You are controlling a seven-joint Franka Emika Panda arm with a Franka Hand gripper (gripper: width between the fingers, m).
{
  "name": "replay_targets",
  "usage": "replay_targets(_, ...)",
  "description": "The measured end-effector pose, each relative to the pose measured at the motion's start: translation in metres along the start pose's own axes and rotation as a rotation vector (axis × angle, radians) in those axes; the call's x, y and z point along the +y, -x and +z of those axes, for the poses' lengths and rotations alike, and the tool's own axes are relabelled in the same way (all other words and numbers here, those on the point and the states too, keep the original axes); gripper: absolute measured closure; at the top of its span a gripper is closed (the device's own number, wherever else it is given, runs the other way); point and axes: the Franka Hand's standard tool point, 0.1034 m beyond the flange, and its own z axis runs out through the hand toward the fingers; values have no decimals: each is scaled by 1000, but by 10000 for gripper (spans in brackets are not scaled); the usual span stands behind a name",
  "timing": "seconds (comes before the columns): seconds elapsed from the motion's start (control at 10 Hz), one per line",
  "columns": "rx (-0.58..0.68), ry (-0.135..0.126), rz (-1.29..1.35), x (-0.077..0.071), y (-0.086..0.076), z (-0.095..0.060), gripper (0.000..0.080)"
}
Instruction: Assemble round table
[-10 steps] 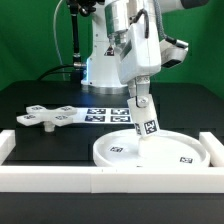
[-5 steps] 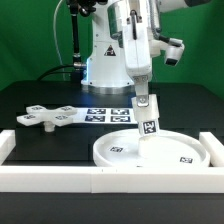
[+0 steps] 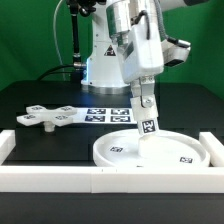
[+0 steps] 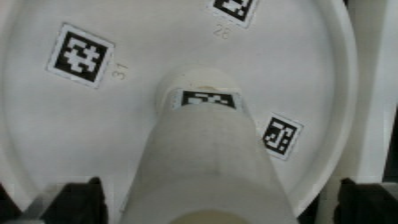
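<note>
The large rimmed round disc [image 3: 175, 156] lies flat at the front of the exterior view's right. The short cylindrical post [image 3: 147, 128] stands on its middle, leaning slightly, with tags on its side. My gripper [image 3: 141, 98] is over the post's top. In the wrist view the post [image 4: 214, 150] rises from the disc [image 4: 107, 110] between my two fingers [image 4: 80, 200]. A gap shows on each side, so the gripper [image 4: 214, 208] is open around the post. The flat cross-shaped piece [image 3: 48, 117] lies on the black table at the exterior view's left.
The marker board [image 3: 106, 113] lies behind the disc, in front of the arm's base. White border rails run along the front [image 3: 100, 181], with short pieces at the left [image 3: 7, 146] and right [image 3: 212, 146].
My hand turned to a more upright pose half a second ago and is back in its earlier tilted pose. The post still stands on the disc.
</note>
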Motion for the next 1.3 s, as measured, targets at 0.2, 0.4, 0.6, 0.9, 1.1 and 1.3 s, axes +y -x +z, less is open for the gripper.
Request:
replay_targets(0.2,1,1,-144,1,-3,0,150)
replay_targets(0.4,3,3,-315,1,-4,0,150)
replay_targets(0.6,1,12,-566,-1,4,2,150)
replay_targets(0.9,1,17,-844,-2,9,3,150)
replay_targets(1.1,0,20,-987,-1,8,3,150)
replay_targets(1.3,-1,21,-1040,-2,11,3,180)
